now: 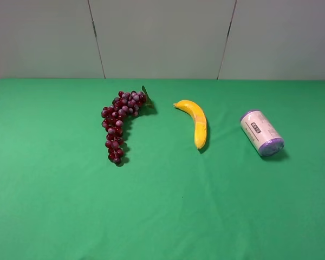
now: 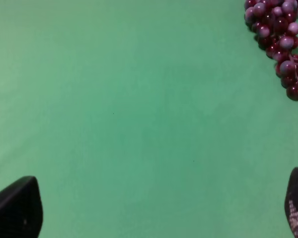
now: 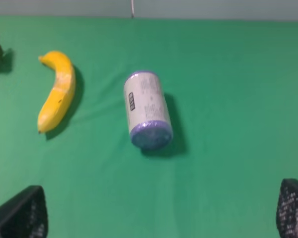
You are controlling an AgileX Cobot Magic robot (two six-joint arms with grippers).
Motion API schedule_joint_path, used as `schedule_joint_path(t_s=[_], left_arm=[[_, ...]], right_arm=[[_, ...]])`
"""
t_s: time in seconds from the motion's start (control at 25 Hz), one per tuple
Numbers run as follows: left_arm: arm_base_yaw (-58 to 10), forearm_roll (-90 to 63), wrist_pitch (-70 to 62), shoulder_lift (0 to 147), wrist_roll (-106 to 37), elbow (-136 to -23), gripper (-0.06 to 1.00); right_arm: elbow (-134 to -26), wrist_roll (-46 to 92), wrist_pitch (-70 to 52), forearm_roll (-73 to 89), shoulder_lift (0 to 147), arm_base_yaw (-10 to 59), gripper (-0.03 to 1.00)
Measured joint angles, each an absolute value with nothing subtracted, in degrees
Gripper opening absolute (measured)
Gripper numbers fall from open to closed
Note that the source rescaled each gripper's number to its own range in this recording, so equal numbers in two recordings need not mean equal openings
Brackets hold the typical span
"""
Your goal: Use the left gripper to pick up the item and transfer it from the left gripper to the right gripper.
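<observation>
The item is a whitish roll with purple ends, lying on its side on the green cloth at the right; the right wrist view shows the item ahead of my right gripper, well apart from it. That gripper's black fingertips stand wide apart with nothing between them. My left gripper is open too, over bare cloth, its fingertips at the frame's edges. Neither arm appears in the exterior high view.
A dark red grape bunch lies left of centre, and the grape bunch shows at the edge of the left wrist view. A yellow banana lies between grapes and roll. A grey panelled wall stands behind the table.
</observation>
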State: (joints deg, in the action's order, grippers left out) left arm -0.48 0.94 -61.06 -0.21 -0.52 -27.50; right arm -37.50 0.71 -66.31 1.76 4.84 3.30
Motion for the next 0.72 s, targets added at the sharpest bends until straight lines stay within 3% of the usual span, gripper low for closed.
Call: schedule_joint_path(t_s=[0.36,0.72], left_arm=[[-0.5,0.9,-61.1,-0.2,-0.5,-27.5,0.94],[-0.5,0.9,-61.1,-0.2,-0.5,-27.5,0.94]], right_arm=[[-29.2,0.7,-59.5,1.6,-0.3,3.3,1.00],[-28.7,0.7,-58.5,1.6,-0.3,1.5,1.00]])
